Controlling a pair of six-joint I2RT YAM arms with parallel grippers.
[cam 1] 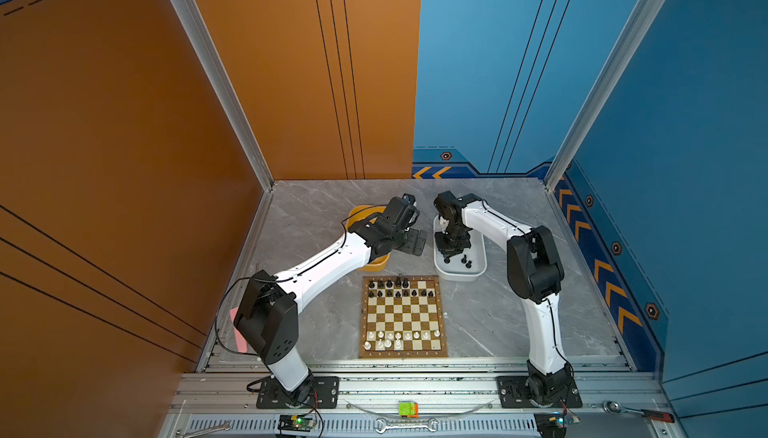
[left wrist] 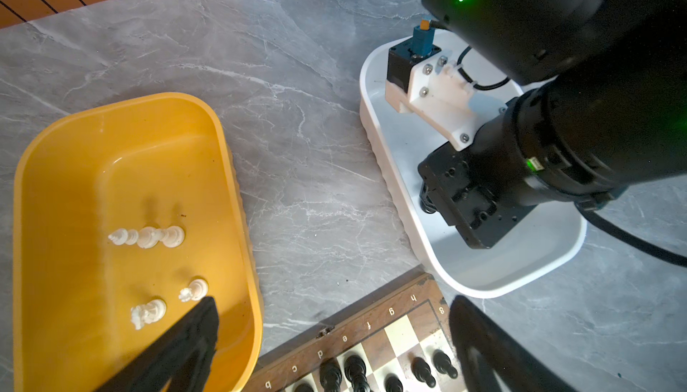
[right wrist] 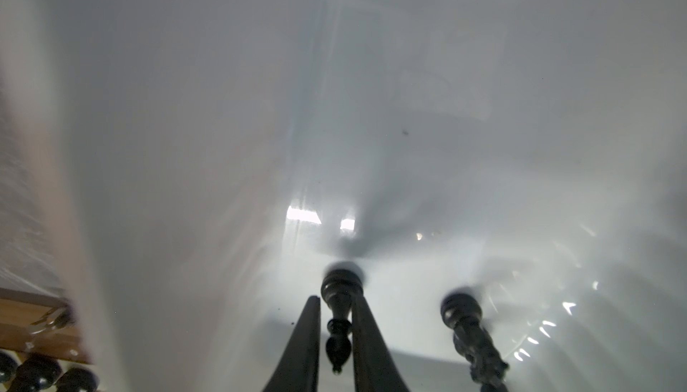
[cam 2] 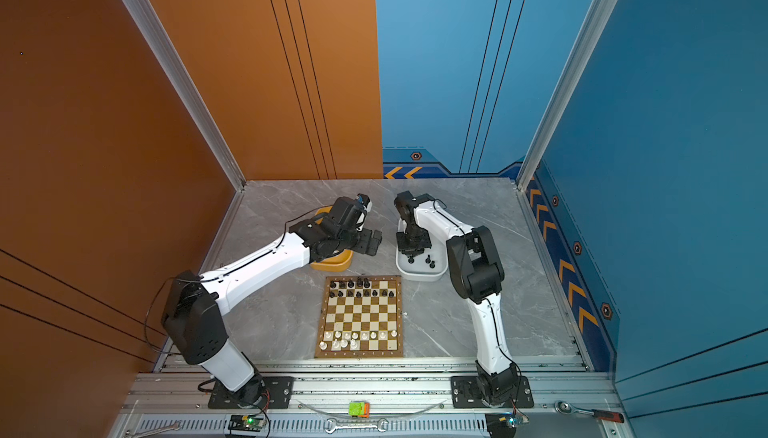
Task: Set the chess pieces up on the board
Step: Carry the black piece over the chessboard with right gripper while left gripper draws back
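The board (cam 1: pixel 403 311) lies at the middle of the table's near edge. Black chess pieces (cam 1: pixel 398 288) fill part of its far rows and white ones (cam 1: pixel 394 338) part of its near rows. My right gripper (right wrist: pixel 336 299) reaches down into the white tub (cam 1: pixel 461 277), part open around an upright black bishop (right wrist: pixel 340 289). A black knight (right wrist: pixel 466 319) stands beside it, and the tub's three black pieces (cam 1: pixel 466 261) show in both top views. My left gripper (left wrist: pixel 334 299) hangs open and empty between the yellow tub (left wrist: pixel 55 171) and the white one. Several white pieces (left wrist: pixel 148 237) lie in the yellow tub.
The right arm's wrist (left wrist: pixel 520 171) fills most of the white tub's opening. A ratchet (cam 1: pixel 640 412), wrenches (cam 1: pixel 405 426) and a green-orange block (cam 1: pixel 408 409) lie on the front rail. A pink item (cam 1: pixel 239 332) sits behind the left arm's base.
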